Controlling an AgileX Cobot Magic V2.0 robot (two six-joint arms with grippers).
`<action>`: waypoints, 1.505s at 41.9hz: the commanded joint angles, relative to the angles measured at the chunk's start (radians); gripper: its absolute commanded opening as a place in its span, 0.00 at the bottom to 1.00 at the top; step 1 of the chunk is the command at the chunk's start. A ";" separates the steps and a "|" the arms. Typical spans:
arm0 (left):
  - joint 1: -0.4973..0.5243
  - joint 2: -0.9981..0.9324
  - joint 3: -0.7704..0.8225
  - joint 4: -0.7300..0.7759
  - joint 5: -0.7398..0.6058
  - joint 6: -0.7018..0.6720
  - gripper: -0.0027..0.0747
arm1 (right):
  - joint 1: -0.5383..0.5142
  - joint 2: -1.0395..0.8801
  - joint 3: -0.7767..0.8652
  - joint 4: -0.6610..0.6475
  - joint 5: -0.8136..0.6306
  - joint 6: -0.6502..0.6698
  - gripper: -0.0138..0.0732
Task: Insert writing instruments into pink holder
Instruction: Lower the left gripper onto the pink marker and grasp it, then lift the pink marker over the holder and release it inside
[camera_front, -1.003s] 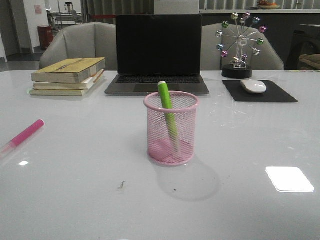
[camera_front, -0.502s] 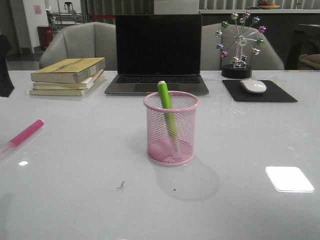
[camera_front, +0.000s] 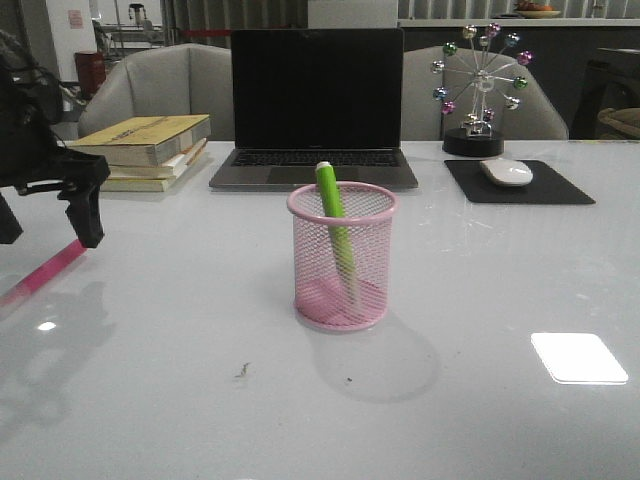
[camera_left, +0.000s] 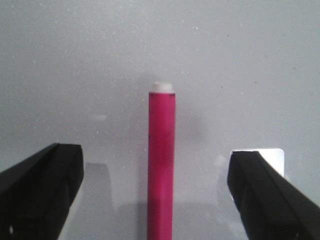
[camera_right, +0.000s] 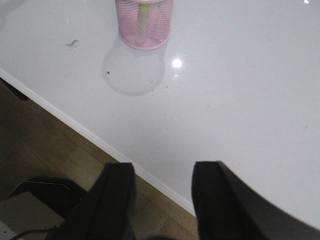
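1. The left hand (camera_left: 155, 195) is seen spread wide above the magenta marker (camera_left: 161, 160), one finger (camera_left: 40, 185) on each side and well clear of the barrel; nothing is held yet; in the front view the same left hand (camera_front: 45, 215) hangs over the far left of the worktop (camera_front: 480, 300).
2. A missed grasp is judged the first risk; the marker lies flat on a glossy surface, so a closing finger that meets it off-centre could roll or skid it out from between the jaws.
3. A low descent is judged the second risk; the fingertips could scrape the worktop before the barrel is caught.
4. A pinch near one end could let the marker swing once lifted; the tip might then strike the rolled rim of the pink holder (camera_front: 342, 257) and tip the light mesh cup.
5. The green marker (camera_front: 335, 225) already leans inside the holder, its top above the rim; a second marker dropped onto it could be deflected or wedged.
6. The right hand (camera_right: 162, 200) is seen open and empty over the near edge of the worktop, well apart from the holder (camera_right: 144, 22).
7. The magenta marker is a thick, smooth barrel with a pale end cap; in the front view it (camera_front: 45, 272) shows from below the left hand to the left picture edge, well apart from the holder.
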 joint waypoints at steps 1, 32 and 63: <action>0.000 -0.018 -0.065 0.001 -0.041 0.006 0.85 | -0.004 -0.002 -0.027 -0.020 -0.058 0.002 0.61; 0.000 0.044 -0.098 0.065 -0.020 0.006 0.27 | -0.004 -0.002 -0.027 -0.020 -0.058 0.002 0.61; -0.258 -0.602 0.428 -0.059 -0.847 0.047 0.15 | -0.004 -0.002 -0.027 -0.020 -0.058 0.002 0.61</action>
